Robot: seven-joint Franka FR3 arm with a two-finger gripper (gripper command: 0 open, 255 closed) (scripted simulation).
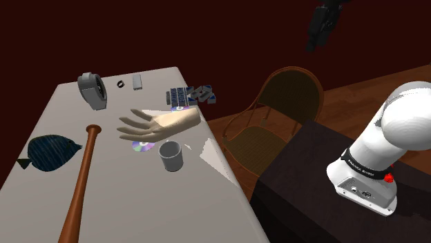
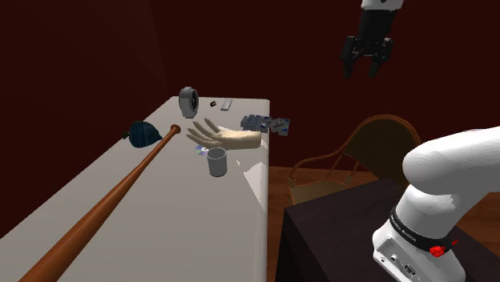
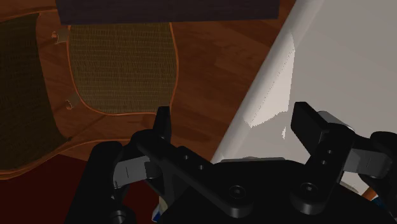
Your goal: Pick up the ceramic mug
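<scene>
Mug [image 1: 171, 155] sits a bit left of centre in the shoulder view, upright on the pale table [image 1: 138, 207], near the table's right-hand edge. It looks plain grey, a short cylinder with an open top and a darker inside; material is not clear and no handle can be made out. In the second exterior view the mug [image 2: 217, 162] is left of centre, standing free. Just above it in both frames lies a tan mannequin hand [image 1: 155, 125], fingers pointing to frame left, with a shiny disc [image 1: 143, 146] partly under it and just left of the mug. A long brown baseball bat [image 1: 81, 179] runs down to the lower left of the frame, beside a dark blue fish [image 1: 52, 152] at the left edge. A grey round device [image 1: 92, 90] and a cluster of small bluish items [image 1: 190, 95] are at the upper end of the table. The gripper [image 1: 314, 43] is high in the upper right, well apart from the mug, above a brown chair [image 1: 276, 110]. In the second exterior view the gripper [image 2: 362, 70] hangs at upper right with its fingers spread and nothing between them. In the wrist view the gripper [image 3: 234, 118] also shows fingers apart, with the table edge and the chair's woven seat [image 3: 121, 63] beyond them. The dark stand [image 1: 304, 172] is at lower right.
</scene>
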